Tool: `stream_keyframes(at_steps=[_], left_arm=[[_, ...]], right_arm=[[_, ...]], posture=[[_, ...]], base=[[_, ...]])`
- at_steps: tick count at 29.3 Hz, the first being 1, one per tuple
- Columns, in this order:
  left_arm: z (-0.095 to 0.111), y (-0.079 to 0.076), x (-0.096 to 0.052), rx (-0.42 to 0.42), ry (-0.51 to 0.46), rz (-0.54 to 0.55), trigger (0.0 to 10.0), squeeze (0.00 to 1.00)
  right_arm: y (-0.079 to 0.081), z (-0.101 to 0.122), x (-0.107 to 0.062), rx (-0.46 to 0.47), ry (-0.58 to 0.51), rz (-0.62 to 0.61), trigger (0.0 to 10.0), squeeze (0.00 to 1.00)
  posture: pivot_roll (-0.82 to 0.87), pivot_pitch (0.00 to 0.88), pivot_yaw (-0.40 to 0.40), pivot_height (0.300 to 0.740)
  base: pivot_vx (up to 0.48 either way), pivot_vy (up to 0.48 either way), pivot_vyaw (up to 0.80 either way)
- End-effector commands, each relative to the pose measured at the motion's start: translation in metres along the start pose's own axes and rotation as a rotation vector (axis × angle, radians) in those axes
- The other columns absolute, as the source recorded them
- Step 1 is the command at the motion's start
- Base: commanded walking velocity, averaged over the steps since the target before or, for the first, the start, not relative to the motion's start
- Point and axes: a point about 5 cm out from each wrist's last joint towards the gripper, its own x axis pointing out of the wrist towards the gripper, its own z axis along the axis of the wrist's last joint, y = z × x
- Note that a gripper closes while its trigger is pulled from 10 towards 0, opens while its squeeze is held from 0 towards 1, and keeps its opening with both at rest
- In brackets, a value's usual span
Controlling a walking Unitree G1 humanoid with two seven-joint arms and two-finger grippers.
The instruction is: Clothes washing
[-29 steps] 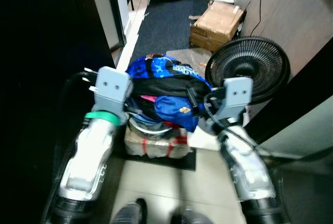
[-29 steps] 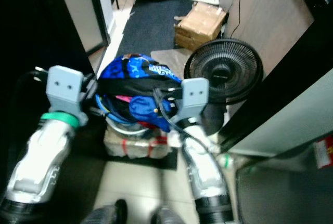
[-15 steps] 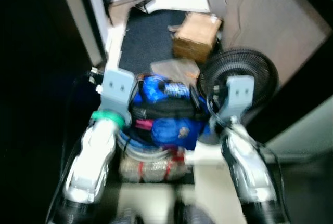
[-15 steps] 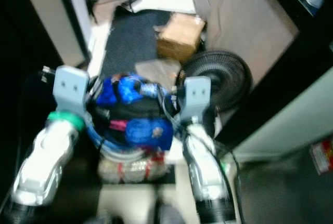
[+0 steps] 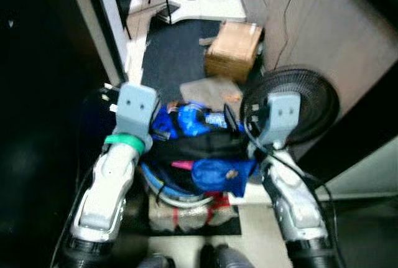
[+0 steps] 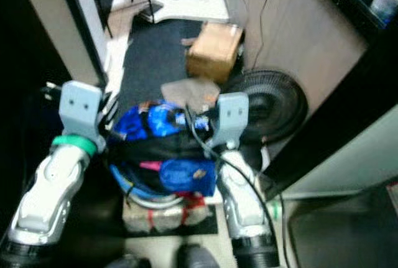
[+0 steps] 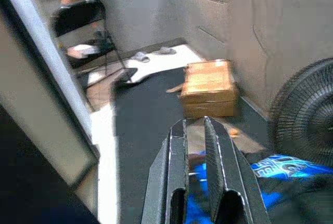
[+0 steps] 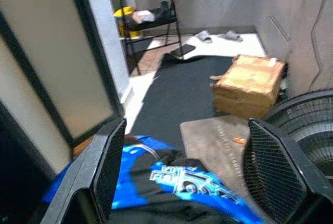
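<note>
Clothes (image 5: pixel 199 150) heaped in a basket (image 5: pixel 163 188) lie between both arms — left gripper (image 7: pixel 196 129) nearly closed, right gripper (image 8: pixel 182 167) spread wide — long axis running across.

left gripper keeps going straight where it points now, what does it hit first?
Probably the dark floor mat, just short of the brown cardboard box. The left gripper, fingers nearly closed, passes over the blue and black clothes. Depth is unclear.
</note>
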Motion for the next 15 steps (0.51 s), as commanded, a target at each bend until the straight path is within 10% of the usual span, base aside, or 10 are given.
stream_keyframes(at_steps=[1,7,15], left_arm=[[-0.0032,-0.0011,-0.0019,0.011,0.018,-0.007,10.0,0.00],[-0.0029,-0.0011,-0.0016,0.023,0.021,-0.002,10.0,0.00],[-0.0026,-0.0007,-0.0016,0.037,0.021,0.000,10.0,0.00]], right_arm=[[0.0019,-0.0028,-0.0016,-0.002,0.011,0.009,10.0,0.00],[0.0018,-0.0027,-0.0018,-0.002,0.011,0.010,10.0,0.00],[0.0024,-0.0027,-0.0015,-0.002,0.011,0.013,10.0,0.00]], posture=[[0.00,0.087,0.018,0.740],[0.00,0.090,0.018,0.740],[0.00,0.093,0.018,0.740]], base=[[0.000,0.000,0.00],[0.000,0.000,0.00],[0.000,-0.422,0.00]])
